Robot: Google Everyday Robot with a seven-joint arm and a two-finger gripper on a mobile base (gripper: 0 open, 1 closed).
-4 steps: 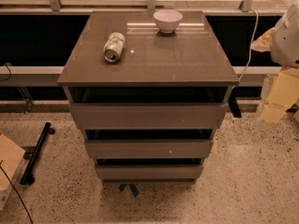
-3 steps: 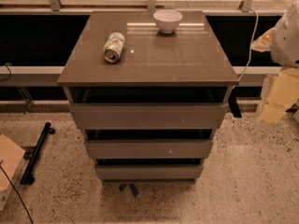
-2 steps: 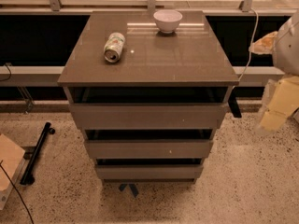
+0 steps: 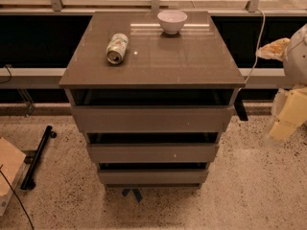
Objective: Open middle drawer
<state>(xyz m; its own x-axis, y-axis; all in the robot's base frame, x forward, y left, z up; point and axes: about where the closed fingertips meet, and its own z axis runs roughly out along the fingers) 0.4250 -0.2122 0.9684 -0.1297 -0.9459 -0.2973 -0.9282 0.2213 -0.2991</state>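
Note:
The grey-brown cabinet (image 4: 192, 61) stands in the middle of the camera view with three handleless drawer fronts stacked below its top. The middle drawer (image 4: 152, 153) is the second front, a plain flat panel with a dark gap above it; it sits in line with the other fronts. The taller top drawer front (image 4: 151, 119) is above it and the smallest front (image 4: 152, 177) is below. My gripper (image 4: 289, 114) shows as a cream-coloured part at the right edge, level with the front edge of the cabinet top and well to the right of the cabinet, touching nothing.
A crushed can (image 4: 117, 48) lies on its side on the cabinet top, and a white bowl (image 4: 172, 21) stands near the back edge. A black bar (image 4: 37, 157) and a cardboard piece (image 4: 8, 169) lie on the speckled floor at the left. A railing runs behind.
My arm at the right edge has drifted slightly right and down. The drawers, can and bowl have not moved.

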